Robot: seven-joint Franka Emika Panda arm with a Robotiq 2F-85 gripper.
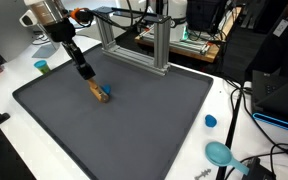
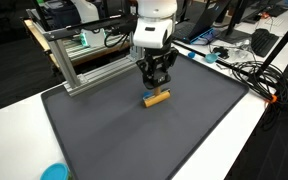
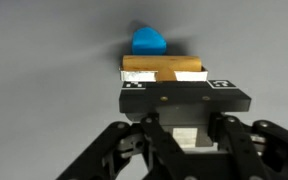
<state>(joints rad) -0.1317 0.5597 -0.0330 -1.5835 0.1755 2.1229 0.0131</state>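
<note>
My gripper (image 1: 89, 80) (image 2: 156, 86) hangs over the dark grey mat (image 1: 134, 130) (image 2: 134, 140), toward its back edge. Its fingers are shut on a small wooden block (image 1: 99, 92) (image 2: 157, 98), which is at mat level. A blue piece (image 1: 106, 97) sits against the block's long far side. In the wrist view the gripper (image 3: 176, 90) fills the lower half. The wooden block (image 3: 164, 68) shows just past its black body, with the blue piece (image 3: 149, 41) beyond it. The fingertips themselves are hidden there.
An aluminium frame (image 1: 134, 40) (image 2: 84, 55) stands at the mat's back edge. Off the mat lie a blue cap (image 1: 211, 121), a teal round object (image 1: 220, 153) (image 2: 54, 172) and a small green cup (image 1: 42, 67). Cables (image 2: 244, 70) and equipment crowd the table edges.
</note>
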